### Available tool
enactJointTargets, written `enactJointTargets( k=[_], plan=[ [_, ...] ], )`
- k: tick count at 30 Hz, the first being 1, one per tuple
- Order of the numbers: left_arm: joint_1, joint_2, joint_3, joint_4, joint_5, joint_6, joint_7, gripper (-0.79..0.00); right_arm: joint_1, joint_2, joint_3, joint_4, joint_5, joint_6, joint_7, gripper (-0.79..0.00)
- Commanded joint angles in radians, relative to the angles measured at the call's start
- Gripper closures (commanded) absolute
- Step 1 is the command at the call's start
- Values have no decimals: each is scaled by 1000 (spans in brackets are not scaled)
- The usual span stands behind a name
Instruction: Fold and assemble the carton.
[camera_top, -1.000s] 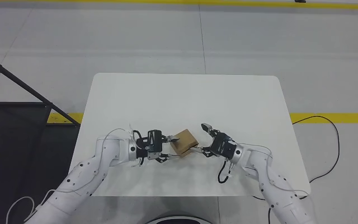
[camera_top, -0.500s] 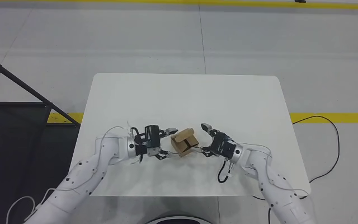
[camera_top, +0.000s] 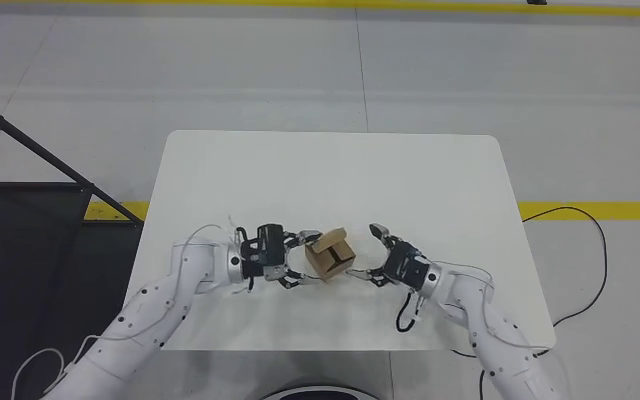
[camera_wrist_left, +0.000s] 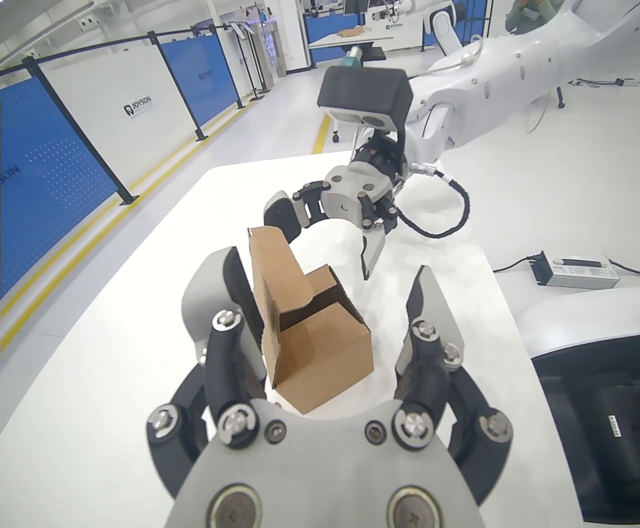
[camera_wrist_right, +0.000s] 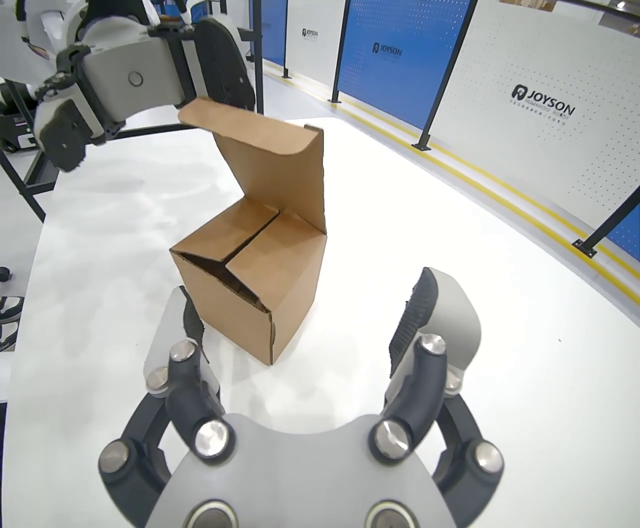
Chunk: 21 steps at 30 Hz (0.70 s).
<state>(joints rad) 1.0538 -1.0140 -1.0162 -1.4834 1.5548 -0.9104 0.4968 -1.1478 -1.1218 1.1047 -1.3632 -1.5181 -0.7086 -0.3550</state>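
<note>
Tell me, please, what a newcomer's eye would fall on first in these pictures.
A small brown carton stands on the white table, nearer the robot's edge, with its lid flap upright. The left gripper has its open jaws on either side of the carton. The right gripper faces it from the other side, jaws also open.

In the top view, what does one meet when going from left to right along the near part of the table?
left claw → carton → right claw
</note>
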Motion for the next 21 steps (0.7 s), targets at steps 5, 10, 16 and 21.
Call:
enactJointTargets(
  k=[5,10,16,21],
  plan=[
    [-7,-1,16,-4,22,-15,19,-708,14,-6,-12,18,21,21,39,-760],
    [-15,-3,33,-2,37,-30,32,-717,39,-12,-29,47,29,28,57,-754],
    [-25,-6,56,6,51,-39,52,-736,61,-19,-45,75,39,29,53,-748],
    [-36,-11,72,22,50,-31,61,-763,74,-23,-53,93,46,30,44,-748]
  ],
)
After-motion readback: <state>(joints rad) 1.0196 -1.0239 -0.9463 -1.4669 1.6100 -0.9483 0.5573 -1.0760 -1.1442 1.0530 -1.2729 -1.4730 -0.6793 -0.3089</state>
